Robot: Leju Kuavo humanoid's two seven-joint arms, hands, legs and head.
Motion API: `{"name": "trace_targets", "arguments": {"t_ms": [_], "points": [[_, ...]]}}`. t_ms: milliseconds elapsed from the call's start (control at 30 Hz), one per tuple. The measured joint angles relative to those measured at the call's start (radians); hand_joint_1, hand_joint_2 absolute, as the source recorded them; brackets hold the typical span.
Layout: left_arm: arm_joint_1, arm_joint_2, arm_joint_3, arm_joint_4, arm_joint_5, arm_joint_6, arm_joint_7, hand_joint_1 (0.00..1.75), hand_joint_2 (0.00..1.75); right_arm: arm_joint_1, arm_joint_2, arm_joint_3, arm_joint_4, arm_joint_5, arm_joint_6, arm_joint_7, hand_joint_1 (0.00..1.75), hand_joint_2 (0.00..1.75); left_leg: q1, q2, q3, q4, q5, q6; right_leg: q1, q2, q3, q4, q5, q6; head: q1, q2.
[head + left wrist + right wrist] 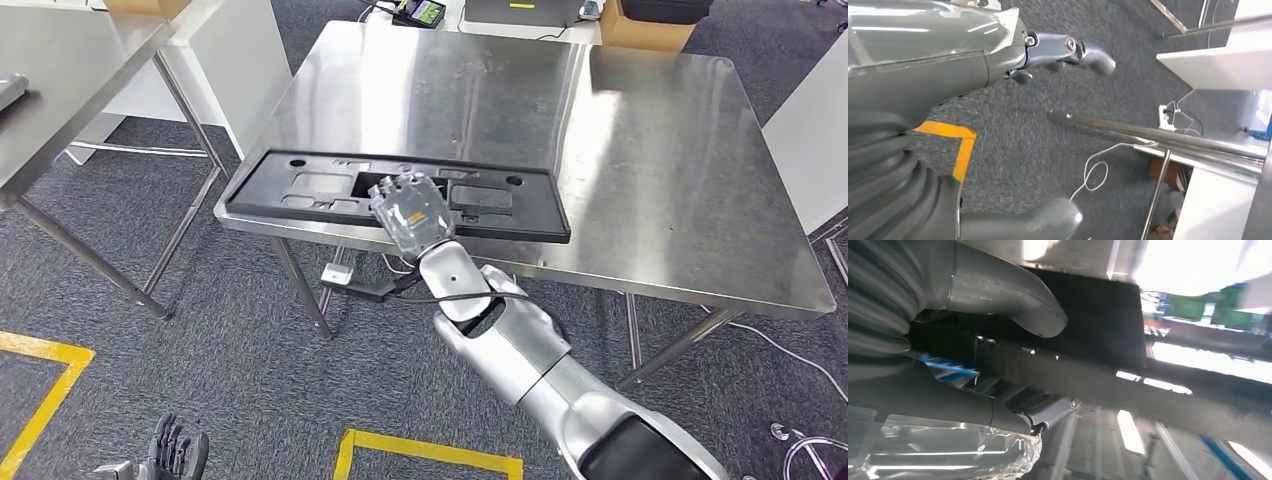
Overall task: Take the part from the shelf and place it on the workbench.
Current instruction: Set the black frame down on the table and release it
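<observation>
Right arm reaches up and forward from lower right of the head view, forearm angled toward the near edge of the stainless workbench (640,150). Right hand (410,212) is back-up, clear film over the back, fingers pointing away from the robot and lying over the black plastic part (300,185).

Part: long flat black panel with cut-outs and holes, lying flat along the bench's near edge, long side parallel to that edge, toward the near-left corner. Hand sits at about the middle of its near long side.

Right wrist view: thick grey thumb (1023,305) on one side of the dark edge of the part (1088,325), darker fingers (1043,412) on the other side, so the edge runs between them. Reads as grasping the part edge; exact contact is blurred.

Left hand (175,452) hangs low at the bottom-left of the head view, over grey carpet near yellow floor tape (45,400). Left wrist view: left hand's fingers (1083,50) extended and spread from the thumb (1048,220), nothing between them, so it's released.

A second steel table (60,70) stands to the left; cardboard box (645,30) beyond the bench's far edge.
</observation>
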Motion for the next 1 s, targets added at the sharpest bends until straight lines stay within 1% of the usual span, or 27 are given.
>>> {"name": "trace_targets", "arguments": {"t_ms": [33,67,100,133,167,200,233,267,300,333,400,433,467,533,567,600,633,667,700,733,767,800,867,933,967,1000], "points": [[0.001,0.001,0.005,0.004,-0.001,-0.002,0.0,0.0,1.75,-0.009,-0.007,-0.011,0.025,0.0,-0.011,0.011,1.75,1.75,0.004,0.0,-0.043,0.063,-0.014,-0.005,0.0,0.0,0.005,0.0,-0.005,-0.003,-0.001,0.0],[0.003,0.001,0.01,0.008,-0.001,-0.003,0.0,0.0,1.75,-0.016,-0.017,-0.02,0.048,0.0,-0.026,0.022,1.75,1.75,0.007,0.0,-0.081,0.107,-0.014,-0.009,0.0,0.001,0.011,0.0,-0.01,-0.004,0.0,0.0],[0.005,0.001,0.015,0.011,-0.002,-0.004,0.0,0.0,1.75,-0.021,-0.031,-0.03,0.071,0.0,-0.042,0.033,1.75,1.75,0.011,0.001,-0.107,0.122,0.002,-0.013,0.0,0.002,0.018,0.0,-0.017,-0.001,-0.001,0.0],[0.006,0.002,0.018,0.013,-0.003,-0.005,0.0,0.0,1.75,-0.024,-0.046,-0.039,0.091,0.0,-0.058,0.043,1.75,1.75,0.016,0.002,-0.115,0.101,0.035,-0.016,-0.001,0.003,0.027,0.0,-0.023,0.002,0.0,0.0],[0.007,0.003,0.021,0.014,-0.005,-0.006,0.0,0.0,1.75,-0.028,-0.061,-0.048,0.109,0.0,-0.073,0.051,1.75,1.75,0.02,0.002,-0.105,0.048,0.083,-0.019,-0.003,0.003,0.037,0.001,-0.031,0.007,0.0,0.0],[0.008,0.003,0.024,0.016,-0.007,-0.007,0.0,0.0,1.75,-0.033,-0.075,-0.057,0.125,0.0,-0.087,0.057,1.75,1.75,0.023,0.002,-0.086,-0.011,0.124,-0.021,-0.004,0.003,0.046,0.001,-0.039,0.013,0.0,0.0],[0.009,0.004,0.027,0.017,-0.008,-0.008,0.0,0.0,1.75,-0.04,-0.087,-0.065,0.14,0.0,-0.099,0.064,1.75,1.75,0.023,0.002,-0.063,-0.066,0.15,-0.021,-0.002,0.004,0.052,0.002,-0.045,0.019,-0.001,0.0],[0.009,0.004,0.03,0.018,-0.009,-0.009,0.0,0.0,1.75,-0.047,-0.099,-0.071,0.155,0.0,-0.109,0.069,1.75,1.75,0.02,0.001,-0.047,-0.102,0.16,-0.017,-0.001,0.005,0.054,0.001,-0.049,0.026,-0.001,0.0],[0.01,0.004,0.033,0.018,-0.01,-0.01,0.0,0.0,1.75,-0.053,-0.109,-0.076,0.167,0.0,-0.115,0.073,1.75,1.75,0.015,0.001,-0.038,-0.116,0.154,-0.011,0.001,0.006,0.054,0.0,-0.051,0.032,-0.001,0.0],[0.01,0.004,0.034,0.019,-0.011,-0.011,0.0,0.0,1.75,-0.057,-0.119,-0.08,0.177,0.0,-0.119,0.075,1.75,1.75,0.01,0.001,-0.033,-0.124,0.149,-0.001,0.002,0.007,0.053,-0.002,-0.052,0.038,-0.001,0.0],[0.01,0.004,0.036,0.018,-0.012,-0.014,0.0,0.0,1.75,-0.059,-0.135,-0.091,0.193,0.0,-0.127,0.078,1.75,1.75,0.008,0.0,-0.025,-0.132,0.146,0.018,0.001,0.005,0.05,0.002,-0.059,0.05,0.0,0.0],[0.01,0.004,0.036,0.018,-0.012,-0.016,0.0,0.0,1.75,-0.063,-0.142,-0.094,0.201,0.0,-0.134,0.08,1.75,1.75,0.007,0.0,-0.019,-0.137,0.145,0.027,0.001,0.004,0.04,0.023,-0.069,0.052,0.001,0.0],[0.009,0.004,0.037,0.017,-0.012,-0.017,0.0,0.0,1.75,-0.067,-0.151,-0.095,0.211,0.0,-0.144,0.083,1.75,1.75,0.006,0.0,-0.012,-0.141,0.143,0.036,0.0,0.002,0.017,0.066,-0.083,0.051,0.002,0.0],[0.006,0.004,0.038,0.017,-0.013,-0.019,0.0,0.0,1.75,-0.076,-0.17,-0.094,0.234,0.0,-0.163,0.091,1.75,1.75,0.001,0.0,-0.005,-0.141,0.135,0.05,-0.001,0.001,-0.061,0.197,-0.116,0.044,0.002,0.0],[0.006,0.004,0.039,0.018,-0.013,-0.02,0.0,0.0,1.75,-0.077,-0.18,-0.093,0.247,0.0,-0.169,0.096,1.75,1.75,0.0,-0.002,0.0,-0.141,0.131,0.054,0.0,0.001,-0.101,0.253,-0.125,0.043,0.003,0.0],[0.007,0.004,0.039,0.018,-0.013,-0.02,0.0,0.0,1.75,-0.076,-0.189,-0.092,0.259,0.0,-0.172,0.1,1.75,1.75,-0.002,-0.004,0.006,-0.141,0.126,0.056,0.0,0.001,-0.127,0.279,-0.12,0.045,0.003,0.0],[0.008,0.004,0.039,0.018,-0.013,-0.021,0.0,0.0,1.75,-0.075,-0.196,-0.092,0.269,0.0,-0.172,0.103,1.75,1.75,-0.004,-0.006,0.013,-0.141,0.12,0.057,0.0,0.001,-0.134,0.267,-0.101,0.05,0.004,0.0],[0.009,0.004,0.039,0.018,-0.013,-0.021,0.0,0.0,1.75,-0.075,-0.203,-0.092,0.277,0.0,-0.173,0.105,1.75,1.75,-0.005,-0.009,0.021,-0.141,0.114,0.055,0.0,0.001,-0.123,0.22,-0.069,0.056,0.004,0.0],[0.009,0.004,0.04,0.018,-0.013,-0.021,0.0,0.0,1.75,-0.076,-0.207,-0.091,0.283,0.0,-0.173,0.108,1.75,1.75,-0.006,-0.01,0.028,-0.141,0.107,0.053,0.0,0.0,-0.1,0.151,-0.031,0.061,0.004,0.0],[0.008,0.004,0.04,0.018,-0.013,-0.022,0.0,0.0,1.75,-0.08,-0.21,-0.091,0.288,0.0,-0.173,0.11,1.75,1.75,-0.009,-0.01,0.034,-0.14,0.099,0.049,0.002,-0.002,-0.073,0.084,0.0,0.062,0.005,0.0],[0.007,0.004,0.041,0.018,-0.014,-0.022,0.0,0.0,1.75,-0.085,-0.212,-0.091,0.293,0.0,-0.173,0.112,1.75,1.75,-0.012,-0.009,0.039,-0.14,0.093,0.044,0.004,-0.004,-0.051,0.035,0.02,0.06,0.004,0.0],[0.006,0.004,0.042,0.018,-0.014,-0.023,0.0,0.0,1.75,-0.089,-0.214,-0.09,0.297,0.0,-0.173,0.114,1.75,1.75,-0.014,-0.008,0.041,-0.14,0.087,0.04,0.006,-0.006,-0.039,0.011,0.028,0.055,0.004,0.0],[0.004,0.004,0.043,0.018,-0.017,-0.024,0.0,0.0,1.75,-0.094,-0.215,-0.088,0.304,0.0,-0.174,0.115,1.75,1.75,-0.012,-0.008,0.045,-0.142,0.08,0.031,0.011,-0.005,-0.033,0.004,0.023,0.041,0.003,0.0],[0.003,0.004,0.043,0.018,-0.02,-0.026,0.0,0.0,1.75,-0.097,-0.217,-0.088,0.309,0.0,-0.174,0.115,1.75,1.75,-0.007,-0.007,0.043,-0.14,0.071,0.022,0.005,-0.004,-0.027,0.0,0.019,0.03,0.004,0.0],[0.002,0.004,0.043,0.018,-0.021,-0.027,0.0,0.0,1.75,-0.099,-0.218,-0.088,0.311,0.0,-0.175,0.116,1.75,1.75,-0.005,-0.005,0.037,-0.123,0.063,0.017,0.002,-0.004,-0.021,-0.002,0.016,0.024,0.004,0.0],[0.002,0.004,0.043,0.018,-0.022,-0.027,0.0,0.0,1.75,-0.101,-0.218,-0.088,0.313,0.0,-0.177,0.117,1.75,1.75,-0.004,-0.003,0.019,-0.088,0.049,0.013,-0.001,-0.003,-0.015,-0.003,0.012,0.017,0.003,0.0]]}}
